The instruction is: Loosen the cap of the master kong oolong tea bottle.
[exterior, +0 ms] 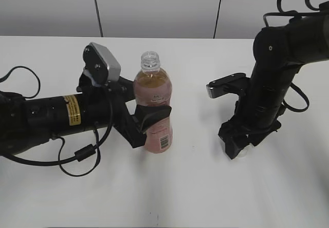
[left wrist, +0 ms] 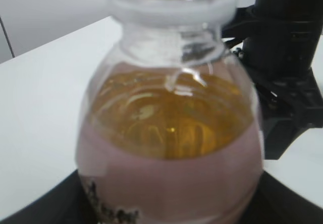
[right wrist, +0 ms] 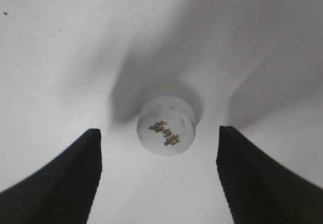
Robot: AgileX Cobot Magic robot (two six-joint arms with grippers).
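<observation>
We judged the loosening itself to be done, and more than done: the master kong oolong tea bottle (exterior: 152, 105) stood upright on the white table (exterior: 169, 197) with its threaded neck bare, and the cap (right wrist: 166, 125) lay flat on the table off to the right, well apart from the bottle. Our left gripper (exterior: 149, 119) was clenched around the bottle's pink label at mid-height, steadying it. Our right gripper (right wrist: 159, 158) hung low over the table with its jaws spread wide, the cap lying between them and touching neither, so it looked released. The step in hand seemed to be the set-down of the cap, and what we thought the next move called for was a straight lift of the right arm clear of the cap without nudging it, while the left kept the open bottle from tipping. Amber tea filled the bottle up to the shoulder, the clear neck above it empty, and with no cap on any tilt could have spilled it.
</observation>
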